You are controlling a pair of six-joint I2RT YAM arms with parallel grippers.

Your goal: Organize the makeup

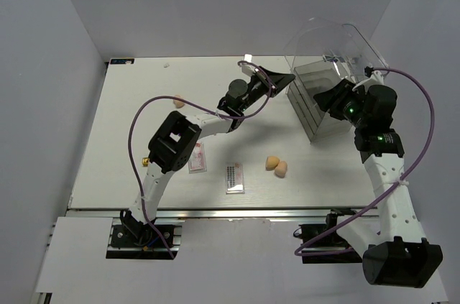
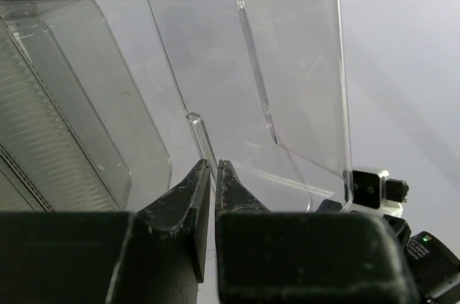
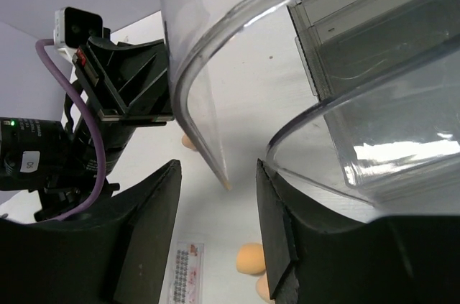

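My left gripper (image 1: 287, 79) (image 2: 213, 165) is shut on the edge of the raised clear lid (image 1: 327, 42) (image 2: 287, 67) of the drawer box (image 1: 316, 103). My right gripper (image 1: 327, 95) (image 3: 218, 167) is open, its fingers on either side of the lid's lower corner (image 3: 224, 178). Two peach sponges (image 1: 272, 162) (image 1: 281, 169) (image 3: 250, 257) lie mid-table and a third (image 1: 178, 101) at the back left. The pinkish palette (image 1: 197, 158) and the dark-rowed palette (image 1: 235, 177) (image 3: 185, 275) lie flat near the front. A tiny gold thing (image 1: 146, 162) may be a lipstick.
The drawer box's stacked trays (image 3: 374, 38) sit under the lifted lid at the back right. Purple cables (image 1: 144, 113) loop off both arms. Grey walls close in the table on three sides.
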